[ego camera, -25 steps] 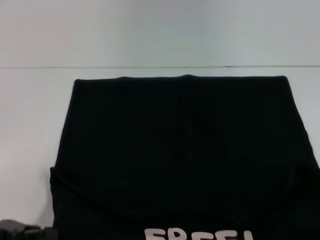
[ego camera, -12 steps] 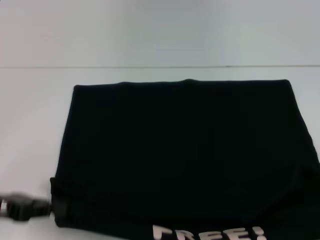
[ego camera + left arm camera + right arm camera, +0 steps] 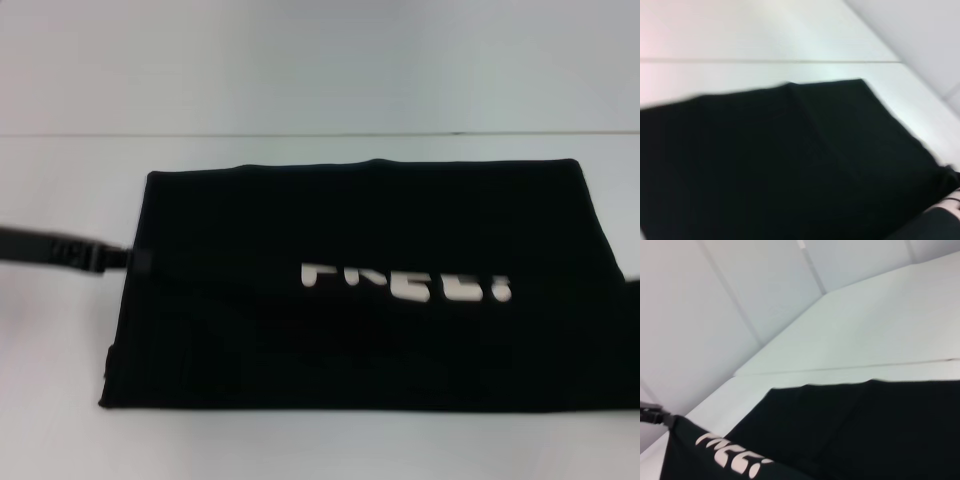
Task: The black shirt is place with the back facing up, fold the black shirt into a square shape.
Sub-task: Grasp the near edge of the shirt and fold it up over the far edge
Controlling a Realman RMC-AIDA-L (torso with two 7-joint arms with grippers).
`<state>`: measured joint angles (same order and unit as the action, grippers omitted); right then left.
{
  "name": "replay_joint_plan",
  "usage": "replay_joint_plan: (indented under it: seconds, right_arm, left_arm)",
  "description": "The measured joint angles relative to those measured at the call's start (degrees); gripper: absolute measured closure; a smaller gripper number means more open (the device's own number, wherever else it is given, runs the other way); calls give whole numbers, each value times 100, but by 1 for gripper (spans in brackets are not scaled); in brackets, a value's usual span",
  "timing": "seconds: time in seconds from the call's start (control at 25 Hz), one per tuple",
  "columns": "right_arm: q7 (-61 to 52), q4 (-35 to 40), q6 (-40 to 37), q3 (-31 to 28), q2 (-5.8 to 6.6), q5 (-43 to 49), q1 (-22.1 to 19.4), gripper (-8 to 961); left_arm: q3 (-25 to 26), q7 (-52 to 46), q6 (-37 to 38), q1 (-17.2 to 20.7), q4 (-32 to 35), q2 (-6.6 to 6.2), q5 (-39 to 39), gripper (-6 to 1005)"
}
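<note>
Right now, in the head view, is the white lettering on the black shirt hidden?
No, the white lettering shows plainly on the lifted layer of the black shirt.

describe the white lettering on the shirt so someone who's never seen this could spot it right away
On the white table lies the black shirt, with a flap being folded over it. The white lettering runs across that flap, right of centre, and is the only light mark on the dark cloth.

— Where's the black shirt (image 3: 360, 290)?

— Spread wide across the middle of the white table, a rough rectangle.

— Flat?

— Partly folded. A near layer is being turned over toward the far side, showing white block lettering (image 3: 405, 283) right of the shirt's centre.
</note>
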<state>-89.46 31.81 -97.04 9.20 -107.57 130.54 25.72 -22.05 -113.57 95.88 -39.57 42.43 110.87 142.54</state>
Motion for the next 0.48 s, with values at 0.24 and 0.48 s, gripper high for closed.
replay_joint_plan:
  seconds: [0.24,0.48]
  right_arm:
    - [-127,-531,1134,21,-66,-3,551,911]
    - [-264,-899,2535,105,-222,28,1160,912]
  left_arm:
    - [-626,-215,-1693,-378,-325,41,2,998]
    - [-1234,-323,-3095,-556,-588,153,2,998]
